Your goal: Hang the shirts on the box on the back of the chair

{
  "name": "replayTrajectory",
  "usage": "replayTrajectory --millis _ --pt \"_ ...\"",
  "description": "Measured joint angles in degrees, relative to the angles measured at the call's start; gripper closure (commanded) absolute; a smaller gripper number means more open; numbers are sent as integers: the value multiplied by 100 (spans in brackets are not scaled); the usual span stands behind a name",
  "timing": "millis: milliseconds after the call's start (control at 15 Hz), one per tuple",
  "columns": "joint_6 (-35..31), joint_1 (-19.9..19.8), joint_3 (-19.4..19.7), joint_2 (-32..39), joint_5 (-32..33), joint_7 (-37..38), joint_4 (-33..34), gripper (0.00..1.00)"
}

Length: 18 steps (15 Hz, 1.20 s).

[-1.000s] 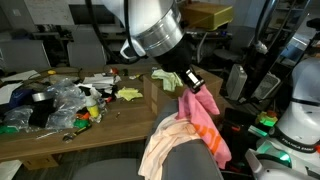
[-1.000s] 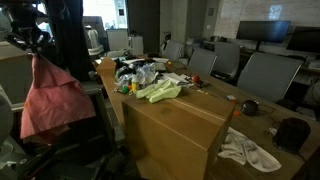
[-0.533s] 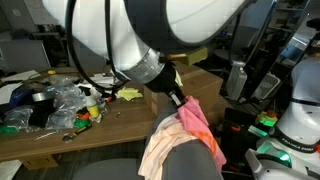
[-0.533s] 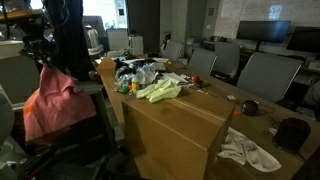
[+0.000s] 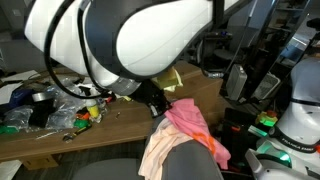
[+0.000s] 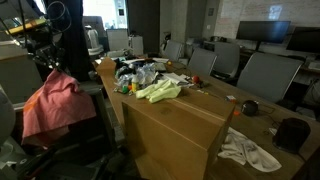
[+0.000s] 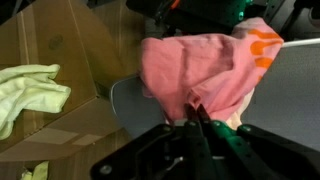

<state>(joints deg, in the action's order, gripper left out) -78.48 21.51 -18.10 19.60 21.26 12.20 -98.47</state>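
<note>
The claw (image 7: 197, 112) is clenching a fold of the pink shirt (image 7: 195, 65), which is draping over the chair (image 7: 295, 95) backrest, overlapping the peach-orange shirt (image 5: 160, 150). Risk: releasing with the cloth bunching on one side is likely sending it sliding off. The yellow-green shirt (image 6: 158, 92) is lying on the box (image 6: 175, 135).

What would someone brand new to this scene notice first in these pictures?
The big white robot arm fills the top of an exterior view, its gripper shut on a pink shirt at the top of the grey chair back, where a peach shirt already hangs. A pale yellow-green shirt lies on the brown cardboard box.
</note>
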Motion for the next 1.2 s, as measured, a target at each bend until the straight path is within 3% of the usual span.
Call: replayTrajectory --millis 67,133,267,800,1200 --pt "-58 18 29 75 -2 76 95 99" --pt "-98 31 54 142 -11 128 191 71" --pt "-171 47 102 246 -14 213 342 64" --pt "-309 71 240 321 -29 346 609 4" --pt "-646 -24 483 110 -70 454 699 0"
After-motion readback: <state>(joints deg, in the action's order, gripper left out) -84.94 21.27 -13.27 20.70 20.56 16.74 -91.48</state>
